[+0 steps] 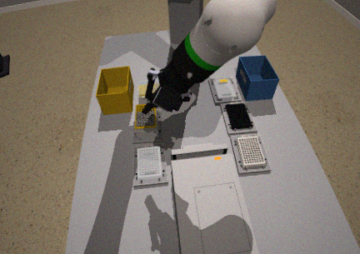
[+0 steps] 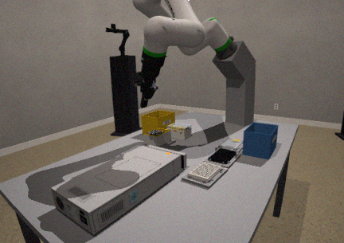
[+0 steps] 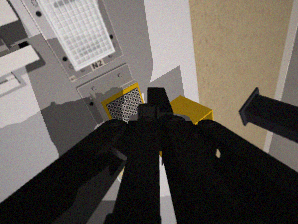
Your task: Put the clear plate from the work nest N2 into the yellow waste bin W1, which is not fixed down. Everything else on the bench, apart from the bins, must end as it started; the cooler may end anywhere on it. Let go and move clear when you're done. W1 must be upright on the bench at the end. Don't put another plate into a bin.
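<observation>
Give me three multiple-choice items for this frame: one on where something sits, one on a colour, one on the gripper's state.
1. Where is the clear plate?
A. In the yellow bin
B. In its nest beside the grey machine
C. In the blue bin

2. What colour is the bin next to the row of three plates?
A. Red
B. Green
C. Blue

3. How is the gripper?
A. Shut, holding nothing
B. Wide open
C. Shut on a plate

Key: 1 B, the plate lies in the nest left of the machine, and the yellow bin has nothing in it; 2 C, its walls are blue; 3 A, the fingers meet with nothing between them, high above the bench.
</observation>
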Controlling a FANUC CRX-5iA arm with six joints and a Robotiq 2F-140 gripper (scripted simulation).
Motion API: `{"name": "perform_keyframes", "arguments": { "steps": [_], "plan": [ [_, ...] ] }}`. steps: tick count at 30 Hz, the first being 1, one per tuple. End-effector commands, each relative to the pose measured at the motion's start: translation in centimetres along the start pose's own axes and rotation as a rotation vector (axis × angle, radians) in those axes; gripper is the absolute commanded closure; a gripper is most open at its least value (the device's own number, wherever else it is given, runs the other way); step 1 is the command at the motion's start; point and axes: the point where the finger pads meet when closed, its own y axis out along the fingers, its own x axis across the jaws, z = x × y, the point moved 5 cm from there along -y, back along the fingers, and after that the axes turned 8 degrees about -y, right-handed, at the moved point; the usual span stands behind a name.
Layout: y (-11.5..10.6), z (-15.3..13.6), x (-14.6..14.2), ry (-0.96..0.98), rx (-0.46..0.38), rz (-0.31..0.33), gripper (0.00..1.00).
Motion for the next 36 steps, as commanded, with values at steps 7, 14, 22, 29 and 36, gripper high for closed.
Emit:
{"name": "perform_keyframes", "arguments": {
  "steps": [7, 14, 22, 29, 36],
  "plan": [
    [0.1, -3.7, -1.7, -0.095, -0.044, 0.088, 0.9],
    [0.0, -5.9, -2.5, -0.176, -0.076, 0.171, 0.9],
    [-0.1, -8.8, -3.6, -0.254, -0.102, 0.256, 0.9],
    [-0.4, -11.7, -4.7, -0.319, -0.12, 0.331, 0.9],
    [-0.6, -13.8, -5.6, -0.35, -0.127, 0.368, 0.9]
  ]
}}
